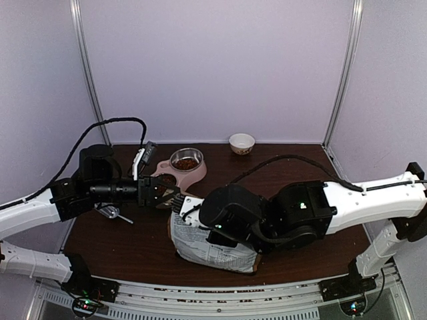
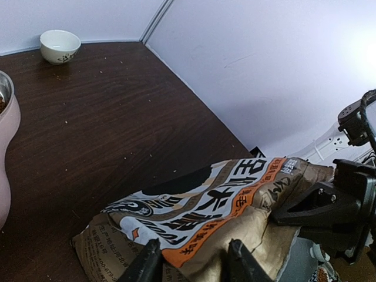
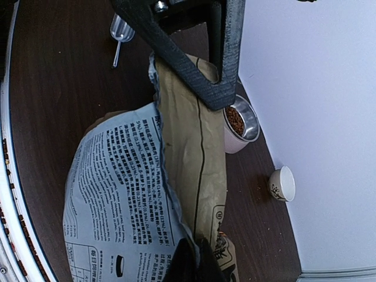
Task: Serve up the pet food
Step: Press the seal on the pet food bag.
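Note:
The pet food bag (image 1: 212, 248), white and kraft brown with black print, stands near the table's front edge. My left gripper (image 2: 194, 247) straddles a fold of its top rim, and the paper fills the gap between both fingers. In the top view the left gripper (image 1: 167, 194) sits at the bag's upper left corner. My right gripper (image 3: 194, 241) is shut, pinching the opposite edge of the bag (image 3: 123, 176); from above the wrist hides its fingers. Brown pet food (image 1: 186, 163) lies in both steel bowls of the pink feeder (image 1: 195, 177); the kibble (image 3: 235, 120) also shows in the right wrist view.
A metal scoop (image 1: 110, 212) lies on the table left of the bag, under the left arm. A small white bowl (image 1: 241, 143) stands at the back wall. The right arm's bulky wrist (image 1: 267, 213) hangs over the bag. Walls close the table on three sides.

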Tool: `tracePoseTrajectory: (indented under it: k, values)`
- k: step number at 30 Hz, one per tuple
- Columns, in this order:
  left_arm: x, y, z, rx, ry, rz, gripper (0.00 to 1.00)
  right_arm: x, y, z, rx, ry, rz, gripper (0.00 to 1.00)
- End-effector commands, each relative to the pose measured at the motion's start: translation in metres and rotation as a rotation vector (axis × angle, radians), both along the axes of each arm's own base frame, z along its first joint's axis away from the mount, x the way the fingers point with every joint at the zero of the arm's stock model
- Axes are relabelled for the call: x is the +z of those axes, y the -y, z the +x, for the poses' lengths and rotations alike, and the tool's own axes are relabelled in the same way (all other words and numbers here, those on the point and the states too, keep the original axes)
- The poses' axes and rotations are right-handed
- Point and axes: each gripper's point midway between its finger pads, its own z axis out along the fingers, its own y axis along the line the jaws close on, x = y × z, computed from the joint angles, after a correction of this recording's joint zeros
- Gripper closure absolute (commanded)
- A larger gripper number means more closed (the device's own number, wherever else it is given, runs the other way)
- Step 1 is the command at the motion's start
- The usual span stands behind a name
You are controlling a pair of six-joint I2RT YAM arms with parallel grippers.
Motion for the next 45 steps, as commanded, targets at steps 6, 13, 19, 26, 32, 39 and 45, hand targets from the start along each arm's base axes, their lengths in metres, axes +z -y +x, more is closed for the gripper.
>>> tracePoseTrajectory:
  k: [6,13,19,26,32,39,45]
  values:
    - [-0.021,0.009,-0.012,-0.083,-0.010,0.002,0.65,-0.007,0.008,0.001,-0.007,-0.047,-0.002,1.00]
    - [-0.013,0.011,-0.018,-0.113,0.025,-0.082,0.97,0.019,0.008,-0.017,0.066,-0.157,0.089,0.79]
    - [0.002,0.007,-0.020,-0.108,0.084,-0.147,1.00,0.065,0.010,-0.037,0.163,-0.321,0.241,0.45]
    - [0.010,0.001,-0.025,-0.106,0.123,-0.187,1.00,0.090,0.007,-0.016,0.104,-0.444,0.348,0.30]
    - [0.015,0.000,-0.026,-0.109,0.135,-0.200,1.00,0.066,-0.002,0.011,0.007,-0.429,0.275,0.30]
    - [0.012,0.002,-0.020,-0.087,0.117,-0.177,1.00,0.045,-0.011,-0.009,0.140,-0.404,0.145,0.30]
    - [0.012,0.002,-0.014,-0.053,0.107,-0.168,1.00,0.037,0.000,-0.018,0.152,-0.352,0.086,0.29]
